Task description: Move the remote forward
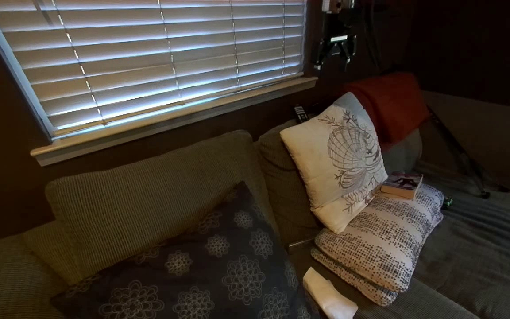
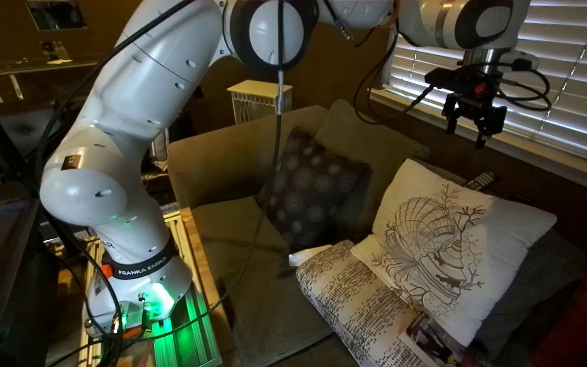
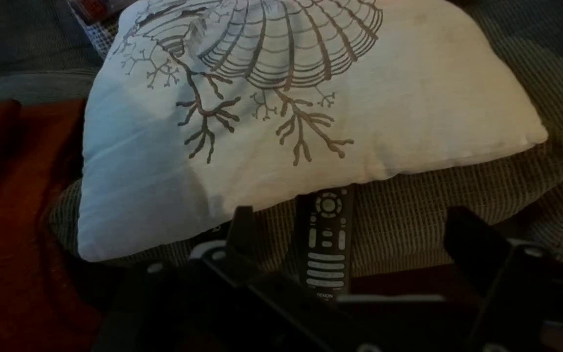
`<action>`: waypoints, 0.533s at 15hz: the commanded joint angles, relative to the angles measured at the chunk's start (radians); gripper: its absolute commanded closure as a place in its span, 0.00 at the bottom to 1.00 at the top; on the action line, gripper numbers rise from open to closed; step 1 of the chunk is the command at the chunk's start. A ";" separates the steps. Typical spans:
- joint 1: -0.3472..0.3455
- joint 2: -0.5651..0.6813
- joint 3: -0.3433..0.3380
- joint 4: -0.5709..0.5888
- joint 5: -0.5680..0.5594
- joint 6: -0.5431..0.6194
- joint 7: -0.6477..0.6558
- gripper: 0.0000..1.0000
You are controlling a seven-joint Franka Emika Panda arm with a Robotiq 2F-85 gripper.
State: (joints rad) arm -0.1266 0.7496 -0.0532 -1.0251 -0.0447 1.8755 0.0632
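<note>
Surface: ribbed green-brown sofa [image 2: 268, 316], set below window blinds [image 1: 148, 57]. A robot arm [image 2: 135, 76], white, stands beside the sofa and reaches over its back. A white cushion [image 2: 426, 239] with shell print leans against a back cushion [image 1: 281, 177]; a dark cushion [image 1: 219, 266] with flower print leans further along. A speckled cushion [image 1: 383, 243] lies flat on the seat, 2 layers visible, at the foot of the white cushion. A red cloth [image 1: 392, 102] drapes over the sofa back, near the white cushion.

The gripper [image 2: 465, 138] hangs pointing down above the sofa back. Wrist view: its 2 fingers [image 3: 242, 230] stand wide apart. A book [image 1: 402, 184] rests on the speckled cushion.

The remote [image 3: 328, 244]: slim, black, 4 pale bars and 1 ring control visible in the wrist view. Position: on top of the back cushion, far end covered by the white cushion's edge. Relative to gripper: lower and apart in both exterior views; in an exterior view, almost directly beneath the fingertips [image 2: 481, 141]. Wrist view: it shows in the gap between the 2 fingers, nearer the finger at picture left; gripper parts overlap its near end. Beside it, a dark object [image 3: 213, 231] with pale marks shows partly under the white cushion; identity cannot be told.
</note>
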 commanded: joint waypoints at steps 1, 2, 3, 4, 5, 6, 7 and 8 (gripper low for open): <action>-0.019 0.132 0.004 0.179 0.025 -0.023 -0.047 0.00; -0.024 0.160 0.008 0.207 0.028 -0.021 -0.061 0.00; -0.027 0.179 0.008 0.226 0.025 -0.006 -0.070 0.00; -0.034 0.198 0.016 0.236 0.017 0.025 -0.078 0.00; -0.040 0.217 0.018 0.247 0.020 0.066 -0.084 0.00; -0.043 0.239 0.019 0.261 0.019 0.102 -0.092 0.00; -0.047 0.261 0.017 0.271 0.016 0.149 -0.096 0.00; -0.051 0.280 0.014 0.279 0.014 0.182 -0.093 0.00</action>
State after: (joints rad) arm -0.1555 0.9407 -0.0500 -0.8423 -0.0431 1.9838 -0.0020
